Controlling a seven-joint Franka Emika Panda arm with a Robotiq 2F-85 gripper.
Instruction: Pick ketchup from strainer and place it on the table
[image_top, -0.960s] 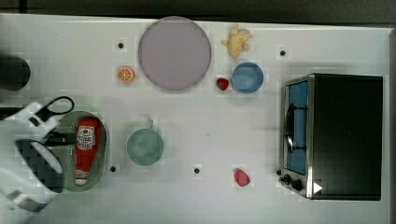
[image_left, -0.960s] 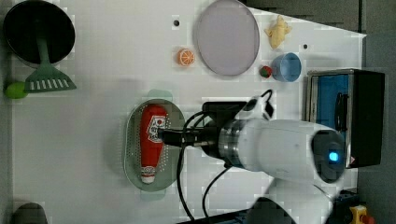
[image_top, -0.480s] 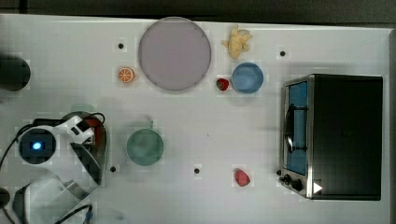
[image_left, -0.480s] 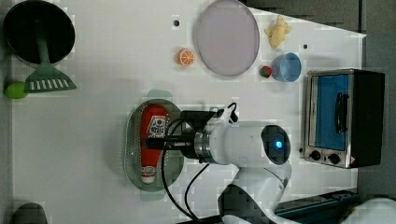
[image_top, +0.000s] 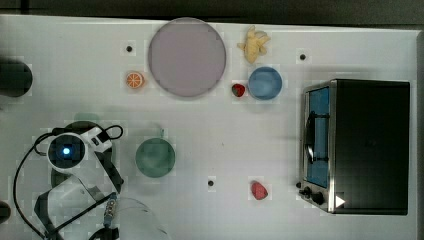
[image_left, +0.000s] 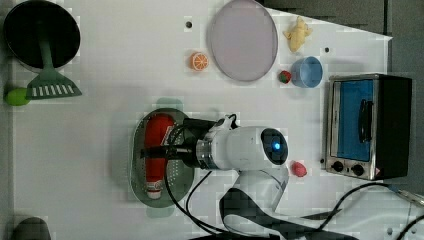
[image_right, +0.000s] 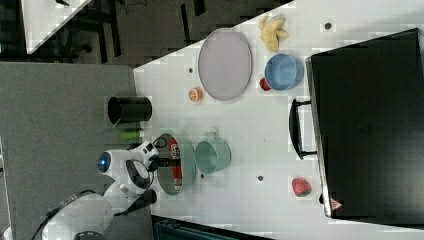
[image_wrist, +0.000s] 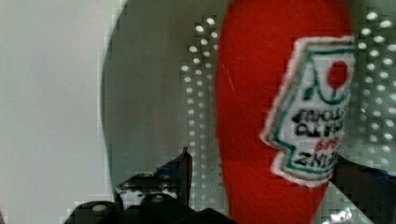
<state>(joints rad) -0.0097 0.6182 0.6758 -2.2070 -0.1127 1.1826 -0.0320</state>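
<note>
The ketchup (image_left: 156, 135) is a red bottle with a white label, lying lengthwise in the pale green perforated strainer (image_left: 136, 167) on the white table (image_left: 100, 125). My gripper (image_left: 156, 150) hangs low over the bottle's middle, reaching in from the left view's right. The wrist view shows it open: one dark finger (image_wrist: 183, 164) stands on each side of the ketchup (image_wrist: 252, 107), with gaps to the bottle. In the right view the gripper (image_right: 164, 162) sits at the strainer (image_right: 187, 150). In the top view my wrist (image_top: 65, 150) covers the strainer.
A dark green cup (image_top: 155, 157) stands just beside the strainer. Farther off are a grey plate (image_top: 186, 56), blue bowl (image_top: 265, 83), two strawberries (image_top: 258, 190), an orange slice (image_top: 134, 80) and a toaster oven (image_top: 357, 145). A black pan (image_left: 42, 32) and green spatula (image_left: 50, 87) lie at the left view's upper left.
My arm has lowered over the strainer, and the open gripper has come down to straddle the ketchup. In the top view the wrist now covers the bottle.
</note>
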